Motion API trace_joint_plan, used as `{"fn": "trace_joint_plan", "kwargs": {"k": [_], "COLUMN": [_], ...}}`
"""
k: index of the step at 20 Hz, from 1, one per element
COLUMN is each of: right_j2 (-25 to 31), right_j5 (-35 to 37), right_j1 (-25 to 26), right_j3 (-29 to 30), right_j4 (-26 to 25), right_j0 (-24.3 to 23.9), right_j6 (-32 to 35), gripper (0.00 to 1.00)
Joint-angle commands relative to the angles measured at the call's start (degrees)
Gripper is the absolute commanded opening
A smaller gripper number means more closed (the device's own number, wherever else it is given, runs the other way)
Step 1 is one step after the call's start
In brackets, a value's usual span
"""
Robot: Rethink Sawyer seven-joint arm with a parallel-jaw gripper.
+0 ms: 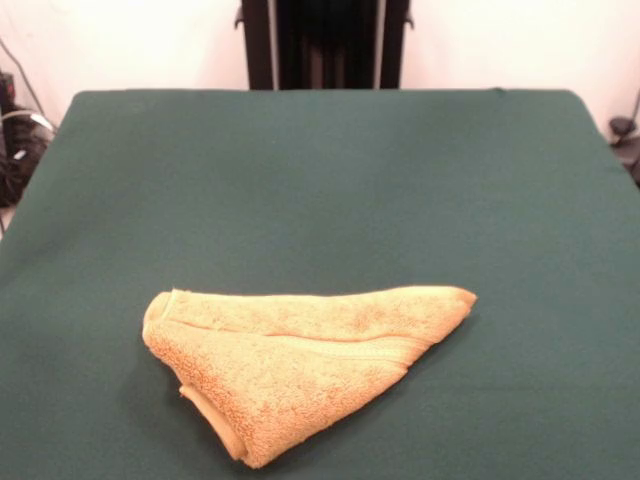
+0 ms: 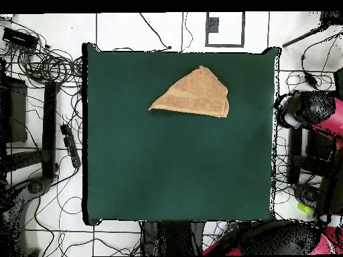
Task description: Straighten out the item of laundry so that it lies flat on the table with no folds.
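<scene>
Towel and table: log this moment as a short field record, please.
item: orange-yellow towel, folded over itself into a rough triangle
layers: hemmed edge runs across the top layer, so not flat
position: on the green table, in the half away from the robot's base
gripper: seen beside the table, overhead view
arm: red and black parts beside the table, overhead view
task state: unfolding not done

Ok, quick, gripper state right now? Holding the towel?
Gripper: whether it is open or closed cannot be told from either camera. The towel lies folded on the table, with nothing gripping it.
</scene>
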Motion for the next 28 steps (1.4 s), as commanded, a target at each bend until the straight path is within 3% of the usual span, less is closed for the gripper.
{"fn": "trace_joint_plan", "kwargs": {"k": [1,6,7,14,21,28], "right_j2": [6.05,5.56,5.93,6.22,-0.51,-3.49], "right_j5": [6.5,5.88,7.25,7.6,-0.02,1.51], "right_j1": [-1.83,-3.77,-2.1,-1.4,-0.55,2.17], "right_j3": [3.5,6.36,3.12,1.29,2.22,-1.14], "right_j4": [-0.8,-1.19,-1.5,-2.68,-7.37,-8.15], "right_j0": [-2.93,-1.28,-2.76,-2.82,5.52,9.87], "right_j6": [-21.07,-19.49,-21.39,-22.55,-5.97,1.86], "gripper": [1.0,1.0,1.0,1.0,1.0,1.0]}}
